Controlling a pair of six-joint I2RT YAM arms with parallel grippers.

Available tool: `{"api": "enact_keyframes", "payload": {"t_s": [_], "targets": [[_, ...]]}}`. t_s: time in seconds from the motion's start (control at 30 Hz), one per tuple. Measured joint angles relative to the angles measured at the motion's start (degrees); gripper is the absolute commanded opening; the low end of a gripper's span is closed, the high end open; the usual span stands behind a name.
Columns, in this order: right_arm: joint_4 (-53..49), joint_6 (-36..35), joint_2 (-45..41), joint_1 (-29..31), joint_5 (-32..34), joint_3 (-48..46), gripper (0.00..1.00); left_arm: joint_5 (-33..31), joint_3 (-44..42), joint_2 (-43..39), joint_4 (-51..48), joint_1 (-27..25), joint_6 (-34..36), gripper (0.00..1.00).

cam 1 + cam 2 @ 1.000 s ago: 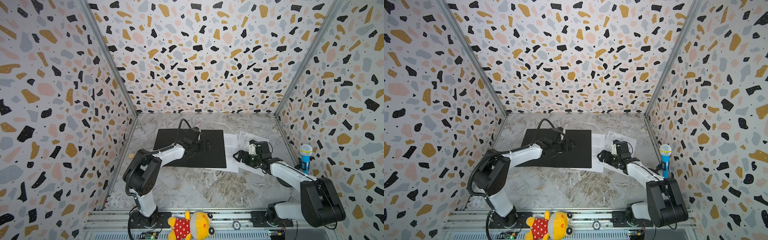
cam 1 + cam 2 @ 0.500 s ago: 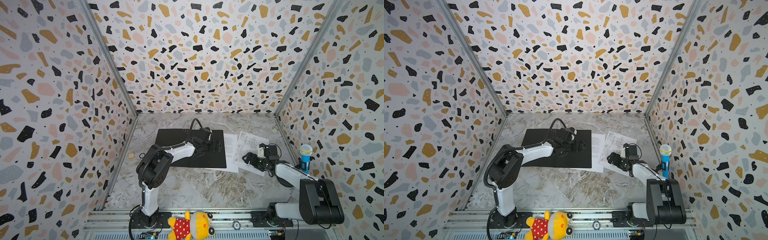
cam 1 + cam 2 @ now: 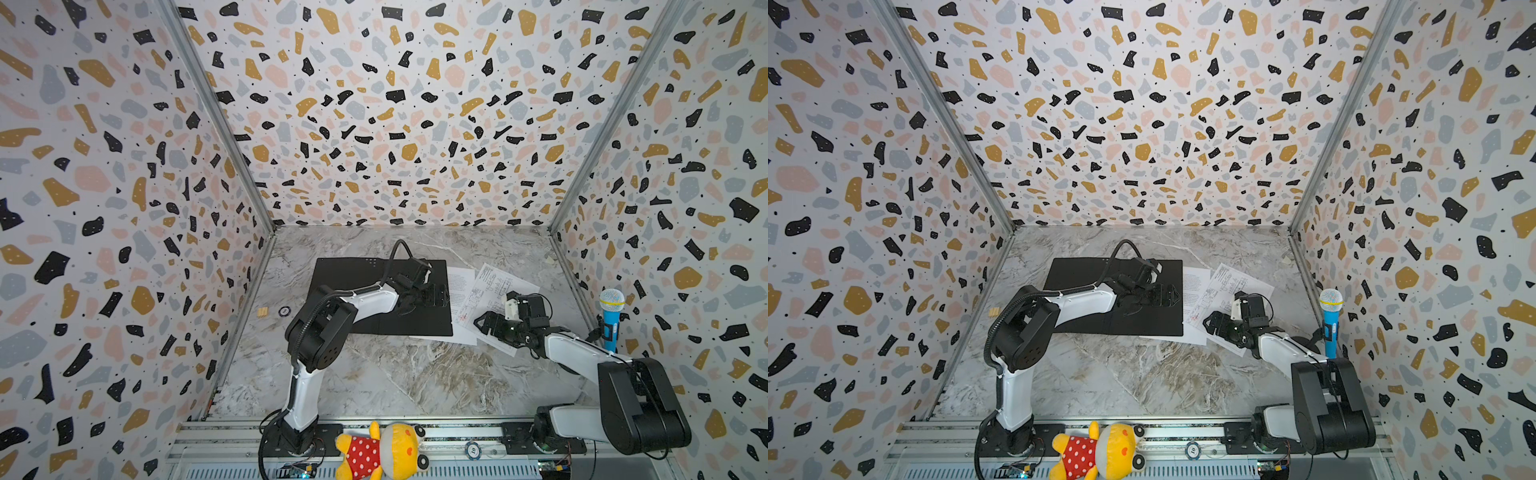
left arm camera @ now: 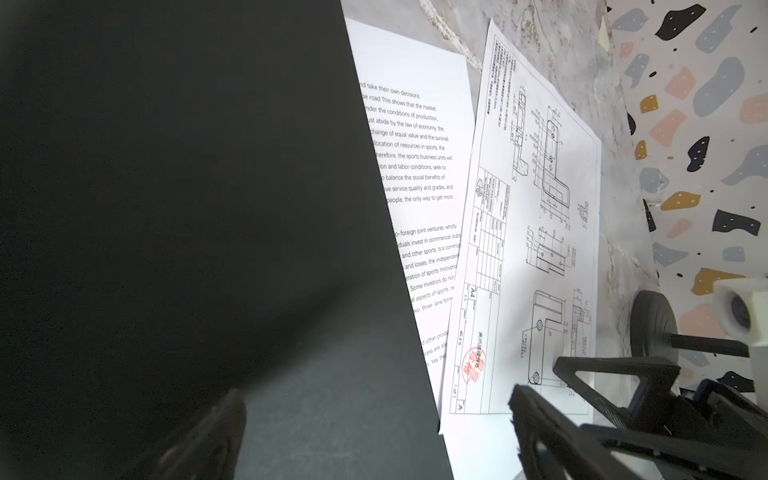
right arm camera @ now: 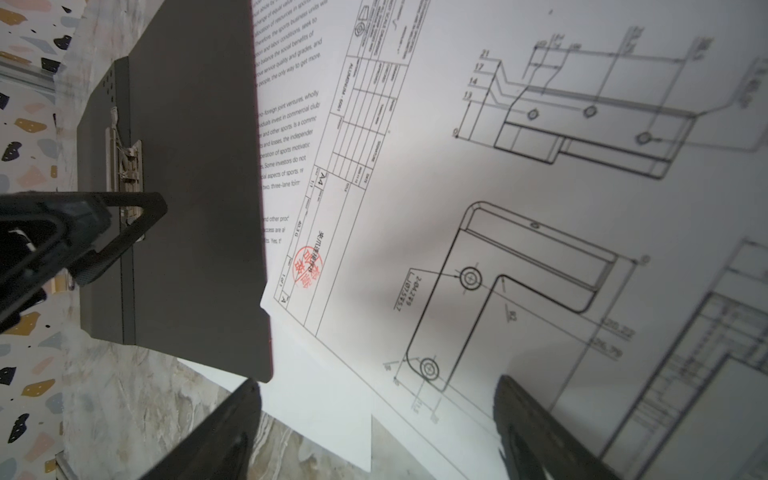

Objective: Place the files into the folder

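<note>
The folder (image 3: 353,282) lies open with its black inside up in both top views, a metal clip (image 5: 126,162) along its spine. The files lie to its right: the text sheet (image 3: 461,291) is tucked partly under the folder's right edge, and the drawing sheet (image 3: 494,286) overlaps it. My left gripper (image 3: 436,296) hovers open over the folder's right half (image 4: 208,208), nothing between its fingers. My right gripper (image 3: 484,324) stands open low over the drawing sheet's (image 5: 540,208) near corner, where the text sheet's (image 5: 324,399) corner also shows. It holds nothing.
A blue toy microphone (image 3: 611,320) stands by the right wall, close to the right arm. A yellow plush toy (image 3: 382,451) lies on the front rail. A small tan block (image 3: 262,312) and a round token (image 3: 284,311) sit near the left wall.
The left gripper has slid right across the folder to near its right edge, its elbow swinging right. The right gripper has drawn back toward the drawing sheet's near corner. The drawing sheet has turned a little clockwise; the text sheet has not moved.
</note>
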Motion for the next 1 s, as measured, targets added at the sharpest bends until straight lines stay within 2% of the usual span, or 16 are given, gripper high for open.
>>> {"api": "enact_keyframes", "payload": {"t_s": [0.23,0.5,0.7,1.0], "targets": [[-5.9,-1.3,-8.9,-6.1,1.9,-0.1,0.92,-0.2,8.4,4.8,-2.3,-1.1,2.2,1.00],[-9.2,-3.0,-10.3,-12.6,4.3,-0.4,0.94,0.2,21.3,13.4,-6.7,-4.3,5.5,1.00],[-9.5,-3.8,-11.3,-15.8,5.5,-2.1,0.98,0.2,22.4,15.4,-8.0,-5.8,6.7,1.00],[-8.6,-4.2,-10.5,-17.0,5.0,-4.2,0.99,-0.1,23.3,16.4,-8.6,-7.3,7.2,1.00]]}}
